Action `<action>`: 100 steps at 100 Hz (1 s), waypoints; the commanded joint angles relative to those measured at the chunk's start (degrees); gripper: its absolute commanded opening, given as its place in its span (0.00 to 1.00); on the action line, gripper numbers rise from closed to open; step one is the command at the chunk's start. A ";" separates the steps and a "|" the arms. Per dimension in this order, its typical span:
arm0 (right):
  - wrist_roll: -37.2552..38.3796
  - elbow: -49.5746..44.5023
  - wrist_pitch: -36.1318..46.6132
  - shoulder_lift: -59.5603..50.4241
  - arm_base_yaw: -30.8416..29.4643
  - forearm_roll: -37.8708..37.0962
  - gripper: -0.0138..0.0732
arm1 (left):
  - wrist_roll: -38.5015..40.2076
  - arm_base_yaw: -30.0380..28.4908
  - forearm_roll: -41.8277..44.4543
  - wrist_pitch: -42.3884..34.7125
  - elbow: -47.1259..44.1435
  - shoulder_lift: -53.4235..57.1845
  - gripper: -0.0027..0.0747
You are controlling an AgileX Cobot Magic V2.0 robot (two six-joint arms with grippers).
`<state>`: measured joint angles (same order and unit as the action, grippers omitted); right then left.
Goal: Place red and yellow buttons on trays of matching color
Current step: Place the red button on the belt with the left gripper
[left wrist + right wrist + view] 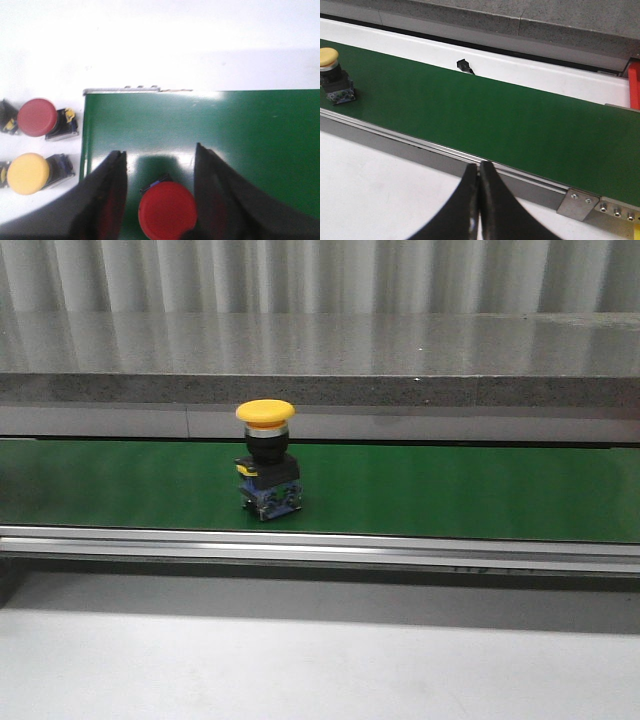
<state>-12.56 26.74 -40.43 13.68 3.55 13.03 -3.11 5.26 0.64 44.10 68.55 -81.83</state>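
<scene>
A yellow button (pixel 266 413) on a black and blue base stands upright on the green belt (pixel 450 490); it also shows in the right wrist view (pixel 328 56). In the left wrist view a red button (pixel 167 210) stands on the belt between the fingers of my open left gripper (pixel 159 150); one finger (pixel 212 190) is against its cap and the other stands apart. My right gripper (pixel 480 165) is shut and empty over the white table, just short of the belt's rail. No tray shows clearly. Neither gripper shows in the front view.
Beside the belt's end, another red button (pixel 37 117) and another yellow button (pixel 28 173) lie on the white surface. A red edge (pixel 634 87) shows past the far end of the belt. A grey stone ledge (pixel 320 360) runs behind the belt.
</scene>
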 commanded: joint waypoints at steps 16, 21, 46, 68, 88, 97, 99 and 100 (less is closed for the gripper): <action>-0.51 1.29 3.84 0.47 0.07 0.15 0.08 | -0.19 3.63 -0.64 -10.87 -9.05 14.60 0.01; -0.51 1.29 3.84 0.47 0.07 0.15 0.08 | -0.19 3.74 -1.45 -11.88 -11.28 17.47 0.01; -0.51 1.29 3.77 0.47 0.07 0.15 0.08 | -0.19 3.74 -2.32 -12.90 -21.22 32.64 0.01; -0.51 1.35 3.80 1.13 0.07 0.15 0.08 | -0.09 3.74 -3.89 -12.00 -28.49 44.44 0.01; 0.10 4.60 2.59 7.42 0.20 0.15 0.08 | -0.09 3.74 -3.87 -11.20 -33.19 52.58 0.01; 0.10 8.40 1.15 13.23 0.21 0.15 0.08 | -0.09 3.74 -3.96 -10.56 -34.32 54.95 0.01; 0.10 9.07 0.64 14.15 0.26 0.15 0.08 | -0.09 3.74 -3.96 -10.56 -34.48 55.34 0.01; 0.10 9.42 0.44 14.63 0.31 0.21 0.08 | -0.09 3.74 -3.96 -10.56 -34.59 55.47 0.01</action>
<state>-12.46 31.49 -42.21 23.43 3.55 13.03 -3.24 8.49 -2.41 36.85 33.29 -27.67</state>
